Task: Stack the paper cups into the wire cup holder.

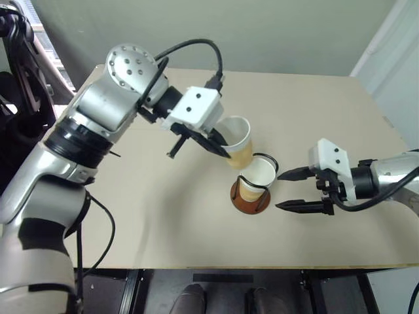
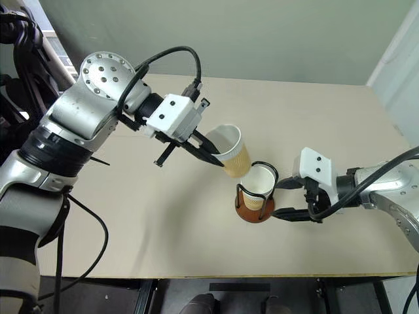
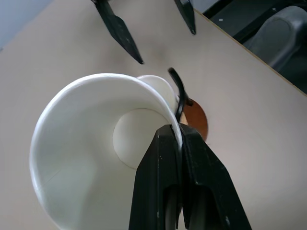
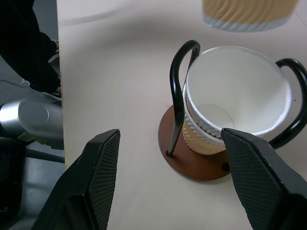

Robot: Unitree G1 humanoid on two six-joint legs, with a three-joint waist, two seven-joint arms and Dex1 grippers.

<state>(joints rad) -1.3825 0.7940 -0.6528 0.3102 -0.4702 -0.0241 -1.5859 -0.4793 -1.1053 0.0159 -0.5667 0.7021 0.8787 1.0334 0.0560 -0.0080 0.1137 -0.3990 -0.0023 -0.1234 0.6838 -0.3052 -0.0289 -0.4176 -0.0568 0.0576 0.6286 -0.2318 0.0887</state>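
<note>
Nearest, on the right, the right pincer (image 1: 283, 191) is held low over the worktop (image 1: 163, 222) with its two fingers wide apart and nothing between them. It is pointed at the cup holder (image 1: 250, 196) just to its left, probably so that the holder can be steadied if needed. The holder stands upright on the worktop, and one paper cup (image 1: 257, 178) is already seated inside its wire loops, mouth up. A further cup is nested under it. A little farther and to the left, another cup (image 1: 236, 140) is carried in the air, tilted, just above and beside the holder. It is clamped at its rim by the left pincer (image 3: 178, 139), one finger inside and one outside, which leaves the bottom free to enter the seated cup.
</note>
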